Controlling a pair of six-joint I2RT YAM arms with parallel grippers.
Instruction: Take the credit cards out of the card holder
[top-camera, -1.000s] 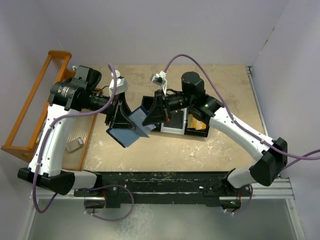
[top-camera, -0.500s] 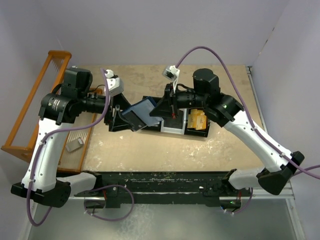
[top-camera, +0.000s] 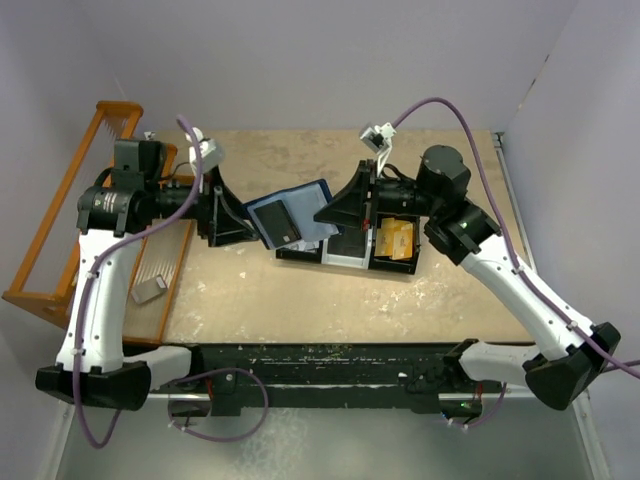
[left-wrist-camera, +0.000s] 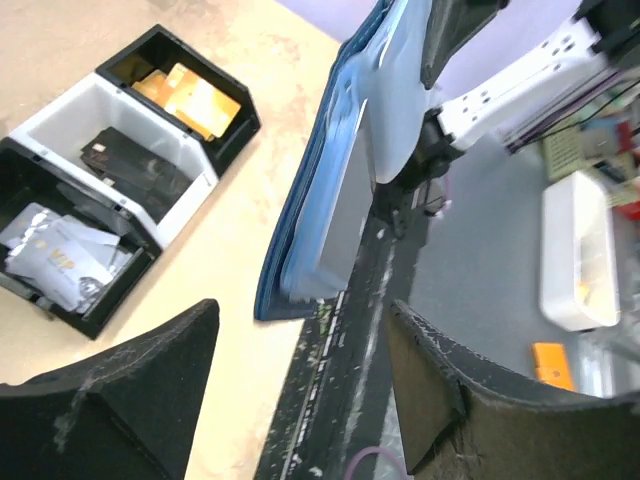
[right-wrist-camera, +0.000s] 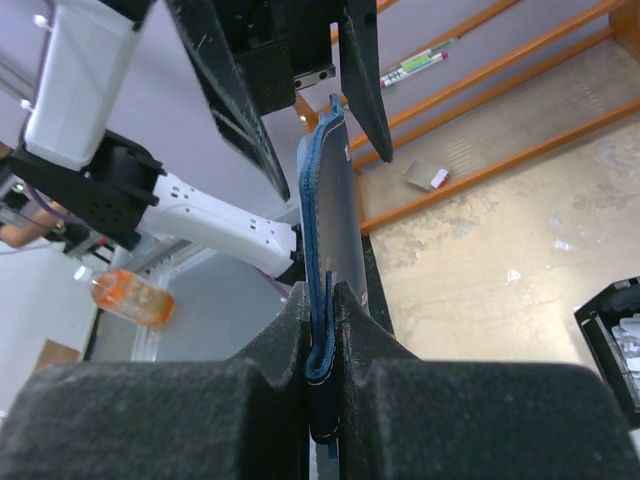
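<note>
The navy card holder (top-camera: 296, 206) hangs open above the table with its pale inner faces up. A dark credit card (top-camera: 283, 223) sits in its pocket. My right gripper (top-camera: 322, 215) is shut on the holder's right edge, and the right wrist view shows the folded blue edge (right-wrist-camera: 325, 230) pinched between the pads of that gripper (right-wrist-camera: 322, 310). My left gripper (top-camera: 245, 224) stands open just left of the holder and does not touch it. In the left wrist view the holder (left-wrist-camera: 345, 170) stands edge-on beyond the spread jaws of the left gripper (left-wrist-camera: 300, 390).
A black three-compartment tray (top-camera: 300, 255) lies under the holder. It contains orange cards (top-camera: 396, 240), a dark card (left-wrist-camera: 130, 170) and pale cards (left-wrist-camera: 55, 262). A wooden rack (top-camera: 70, 215) stands at the left with a small grey block (top-camera: 150, 290) inside it.
My left gripper has opened, let go of the holder and drawn back to the left. My right gripper has carried the holder up and to the right, and it now lies flatter.
</note>
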